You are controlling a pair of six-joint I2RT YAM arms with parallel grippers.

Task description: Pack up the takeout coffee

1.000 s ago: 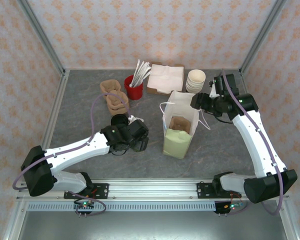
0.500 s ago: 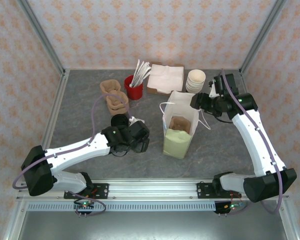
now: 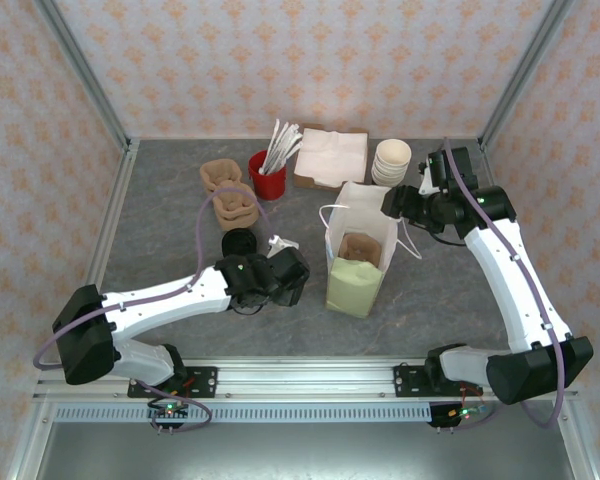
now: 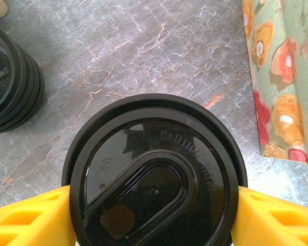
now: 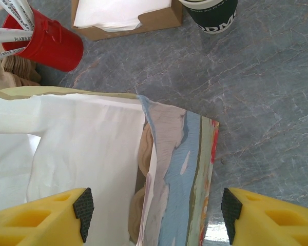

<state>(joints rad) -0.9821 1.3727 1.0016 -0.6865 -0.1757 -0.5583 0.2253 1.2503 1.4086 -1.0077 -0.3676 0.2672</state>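
Left fingers [image 4: 25,220] clamped the coffee cup [image 4: 154,179] for bagging; right fingers [image 5: 36,220], spread wide, stood astride the bag's rim.

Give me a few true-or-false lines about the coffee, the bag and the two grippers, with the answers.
1. The coffee has a black lid on. True.
2. The coffee is already in the bag. False: it is outside the bag, between the fingers of the left gripper.
3. A stack of black lids sits near the coffee. True.
4. The bag lies flat and closed. False: it stands upright, open at the top.
5. The right gripper is shut tight. False: its jaws stand wide open, astride the bag's rim.
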